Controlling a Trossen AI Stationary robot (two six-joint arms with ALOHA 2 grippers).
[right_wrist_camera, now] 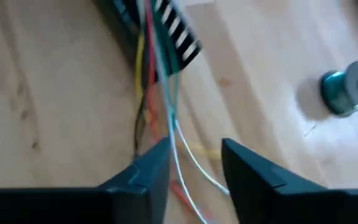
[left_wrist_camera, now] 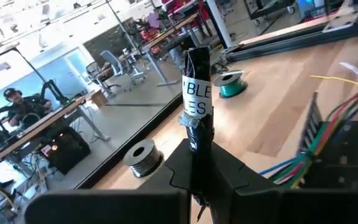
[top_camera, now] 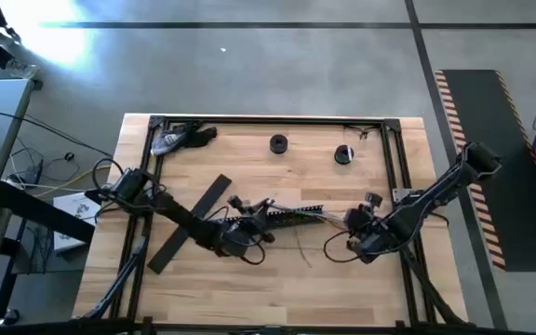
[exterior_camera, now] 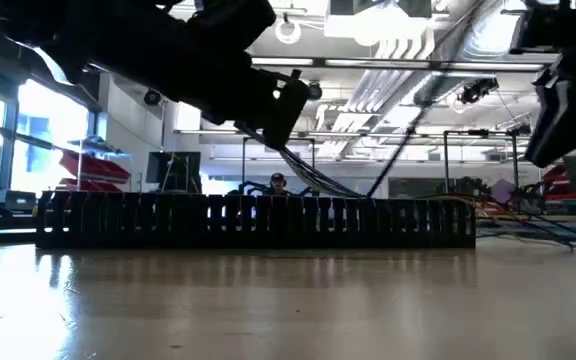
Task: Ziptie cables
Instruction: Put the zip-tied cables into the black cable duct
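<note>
The cables [right_wrist_camera: 166,93] run out of the slotted channel [right_wrist_camera: 180,38], between the right gripper [right_wrist_camera: 194,168]'s spread fingers; the left gripper [left_wrist_camera: 199,180] clamps a labelled black tube [left_wrist_camera: 197,93]

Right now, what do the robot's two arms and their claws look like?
Both arms are dark, jointed and slim, with thin black cables looping alongside them. The left claw has two broad, matte black, angular fingers. The right claw has two similar dark, wedge-shaped fingers with flat inner faces. No markings show on either.

Two dark jointed arms, black angular fingers [right_wrist_camera: 148,171]
</note>
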